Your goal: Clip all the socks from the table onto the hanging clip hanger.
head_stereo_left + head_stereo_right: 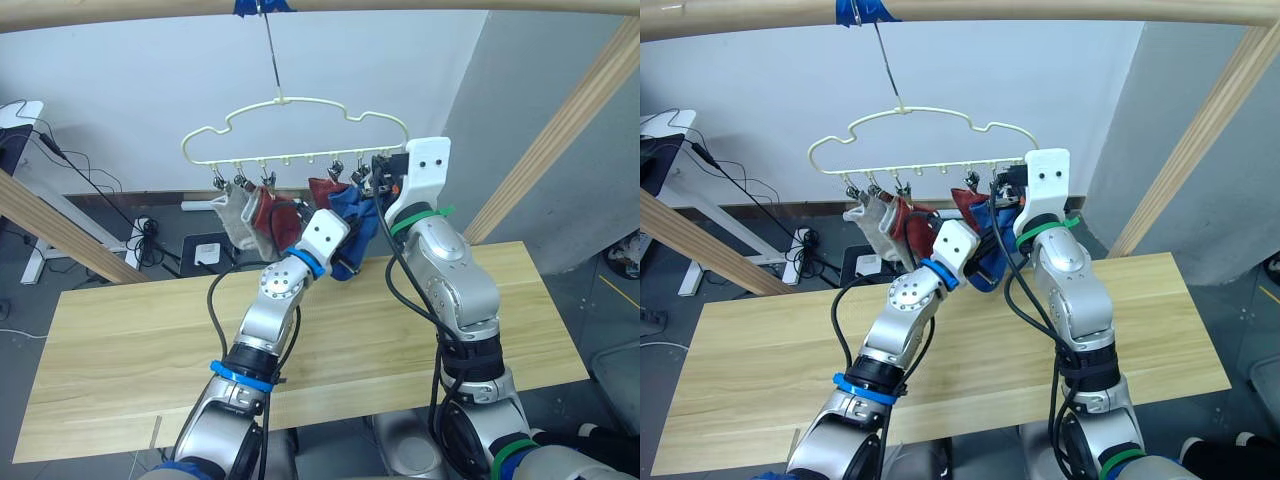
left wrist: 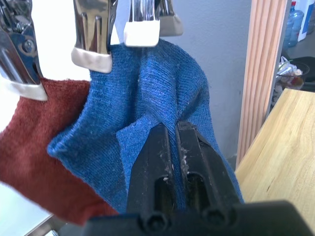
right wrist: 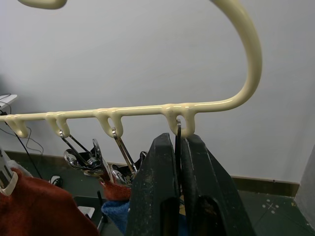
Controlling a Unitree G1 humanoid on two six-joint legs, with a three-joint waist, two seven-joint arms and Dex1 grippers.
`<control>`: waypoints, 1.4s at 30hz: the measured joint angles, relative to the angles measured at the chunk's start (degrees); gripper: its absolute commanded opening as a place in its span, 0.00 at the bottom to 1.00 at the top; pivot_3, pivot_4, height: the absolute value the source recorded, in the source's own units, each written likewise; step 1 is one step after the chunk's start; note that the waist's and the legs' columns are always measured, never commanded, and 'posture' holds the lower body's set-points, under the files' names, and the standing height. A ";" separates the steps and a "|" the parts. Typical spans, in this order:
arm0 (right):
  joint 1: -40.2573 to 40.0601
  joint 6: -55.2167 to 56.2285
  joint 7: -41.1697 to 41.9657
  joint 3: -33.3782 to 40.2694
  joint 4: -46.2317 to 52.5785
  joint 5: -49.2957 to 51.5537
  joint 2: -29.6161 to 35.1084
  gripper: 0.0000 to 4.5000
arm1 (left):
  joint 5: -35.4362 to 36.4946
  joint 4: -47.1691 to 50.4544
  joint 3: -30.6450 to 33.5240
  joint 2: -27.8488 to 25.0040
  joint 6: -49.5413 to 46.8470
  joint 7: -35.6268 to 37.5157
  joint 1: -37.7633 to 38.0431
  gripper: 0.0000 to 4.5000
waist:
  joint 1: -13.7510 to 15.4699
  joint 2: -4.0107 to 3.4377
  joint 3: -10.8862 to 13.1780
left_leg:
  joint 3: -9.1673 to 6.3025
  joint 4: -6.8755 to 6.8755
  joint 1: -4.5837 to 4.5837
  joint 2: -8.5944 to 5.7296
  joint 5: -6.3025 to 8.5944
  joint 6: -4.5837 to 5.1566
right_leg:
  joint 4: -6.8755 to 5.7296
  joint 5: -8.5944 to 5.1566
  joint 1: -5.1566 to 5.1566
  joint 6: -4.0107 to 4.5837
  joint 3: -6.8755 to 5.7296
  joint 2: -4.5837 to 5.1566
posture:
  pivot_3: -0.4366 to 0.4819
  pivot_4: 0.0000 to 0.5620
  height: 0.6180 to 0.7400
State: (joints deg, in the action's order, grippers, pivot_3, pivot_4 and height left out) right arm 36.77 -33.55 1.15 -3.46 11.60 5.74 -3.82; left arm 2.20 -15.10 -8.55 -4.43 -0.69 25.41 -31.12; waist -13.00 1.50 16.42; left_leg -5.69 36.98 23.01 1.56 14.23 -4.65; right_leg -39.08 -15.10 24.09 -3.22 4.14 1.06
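Left tool (image 2: 173, 129) pinching blue sock (image 2: 147, 98)

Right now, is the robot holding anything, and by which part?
The left gripper pinches a fold of the blue sock; the right gripper squeezes the end clip of the clip hanger.

Blue sock (image 2: 147, 93) at left gripper (image 2: 172, 133): knitted cloth, fine ribbed weave, matt, slightly fuzzy. Rust red sock (image 2: 34, 147) just beside it: same knit, matt. Clips (image 2: 93, 37) above the fingers: polished metal, shiny, w/ whitish plastic-looking tips. Left fingers (image 2: 157, 147): black, matt, scuffed w/ pale specks. Clip hanger (image 3: 147, 109) above right gripper (image 3: 178, 142): pale yellow, smooth coated look, semi-gloss. Table (image 1: 130, 340) below both grippers: light wood planks, smooth, visible grain, satin. Post (image 2: 268, 69) beside left gripper: bare wood, ridged.
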 measured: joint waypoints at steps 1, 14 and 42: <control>0.00 -0.06 0.00 -0.03 0.00 0.00 0.01 0.00 | 0.00 0.00 0.00 0.16 0.00 0.05 -0.07 0.00 | 0.00 0.00 0.00 | 0.00 0.00 0.00 0.00 0.00 0.00 | 0.00 0.00 0.00 0.00 0.00 0.00 | 0.14 0.43 1.00; -0.01 -0.68 -0.07 -0.92 0.01 -1.28 1.34 0.00 | 0.30 0.02 0.25 0.83 0.04 0.00 -0.25 0.00 | 0.00 0.00 0.00 | 0.00 0.00 0.00 0.00 0.00 0.00 | 0.00 0.00 0.00 0.00 0.00 0.00 | 0.14 0.44 1.00; -3.92 -9.67 5.09 -2.26 14.20 -1.04 8.36 0.80 | 3.69 3.73 -1.23 -0.90 -4.45 6.55 0.58 0.41 | 0.06 0.00 0.00 | -0.01 0.00 0.00 -0.01 0.00 0.00 | 0.02 -0.01 -0.01 -0.01 0.00 -0.01 | 0.14 0.43 1.00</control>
State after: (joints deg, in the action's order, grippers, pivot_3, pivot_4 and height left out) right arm 32.84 -43.22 6.24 -5.72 25.80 4.70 4.55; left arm 5.88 -11.37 -9.77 -5.33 -5.15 31.96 -30.54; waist -12.94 1.50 16.42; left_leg -5.70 36.98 23.01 1.55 14.23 -4.65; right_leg -39.06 -15.11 24.07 -3.23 4.14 1.06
